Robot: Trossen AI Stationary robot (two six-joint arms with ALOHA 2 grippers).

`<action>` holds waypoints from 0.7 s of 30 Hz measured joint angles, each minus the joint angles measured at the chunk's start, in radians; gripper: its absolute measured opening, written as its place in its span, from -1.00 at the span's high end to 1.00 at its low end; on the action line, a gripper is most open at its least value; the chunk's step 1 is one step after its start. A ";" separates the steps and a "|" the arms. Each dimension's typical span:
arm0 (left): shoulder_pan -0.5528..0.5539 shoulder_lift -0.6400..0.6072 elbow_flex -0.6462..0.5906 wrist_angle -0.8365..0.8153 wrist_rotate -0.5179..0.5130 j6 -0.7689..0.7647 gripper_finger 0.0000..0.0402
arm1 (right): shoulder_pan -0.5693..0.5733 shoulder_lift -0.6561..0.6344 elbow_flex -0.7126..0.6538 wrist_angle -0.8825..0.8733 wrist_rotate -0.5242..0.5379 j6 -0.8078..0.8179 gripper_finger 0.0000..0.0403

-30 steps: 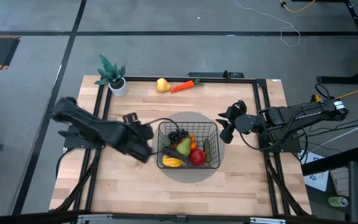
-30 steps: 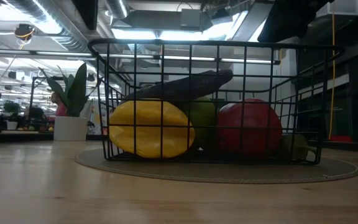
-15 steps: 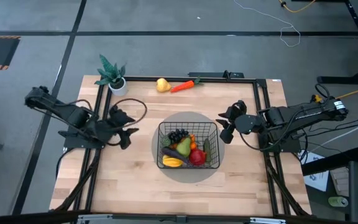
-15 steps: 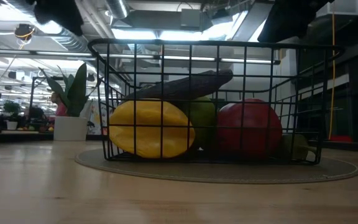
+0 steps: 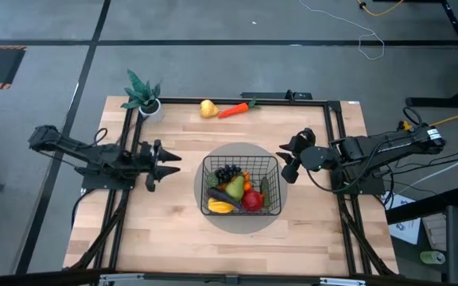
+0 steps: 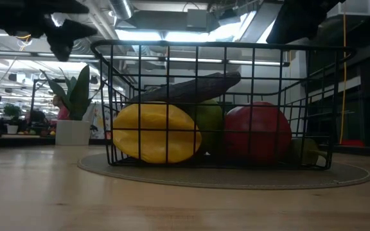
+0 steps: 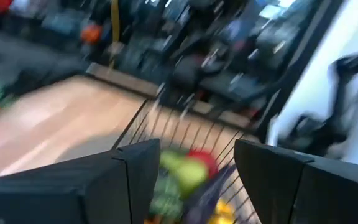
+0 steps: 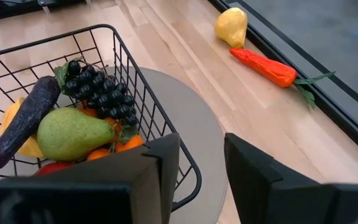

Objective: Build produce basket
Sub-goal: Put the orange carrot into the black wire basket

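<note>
Produce basket partly filled. The basket (image 5: 242,186) stands on a round grey mat (image 5: 242,151) at the middle of the desk (image 5: 189,230); it holds dark grapes (image 8: 98,90), a green pear (image 8: 73,135), a purple eggplant (image 8: 20,127), a yellow mango (image 6: 154,133), a red apple (image 6: 257,131) and oranges (image 8: 107,146). 2 pieces of produce lie outside it, near the far edge of the desk and well apart from the basket: a yellow pear (image 5: 207,108) and, just beside it, an orange carrot (image 5: 234,110). A small potted plant (image 5: 145,98) stands at the far left corner.

The left gripper (image 5: 168,159) hangs to the left of the basket, pointing toward it, its jaws parted and empty. The right gripper (image 5: 287,157) hangs just beside the basket's right wall — its jaws likewise parted and holding nothing.

Judged step: between placements, with neither arm carrying anything. The next move would call for 1 arm to reach to the far edge, descend over the yellow pear or the carrot, and close on it — the 2 lie close together, so the approach should avoid nudging the neighbour.
</note>
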 joint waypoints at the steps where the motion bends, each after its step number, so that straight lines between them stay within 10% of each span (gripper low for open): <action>1: 0.018 -0.008 -0.034 0.075 0.035 0.013 0.03 | 0.000 0.000 0.000 0.000 0.000 0.000 0.41; 7: 0.134 -0.012 -0.153 0.276 0.157 0.030 0.03 | 0.000 0.000 0.000 0.000 0.000 -0.002 0.41; 21: 0.286 -0.053 -0.166 0.098 0.432 0.083 0.03 | 0.000 0.000 0.000 -0.003 -0.046 -0.003 0.41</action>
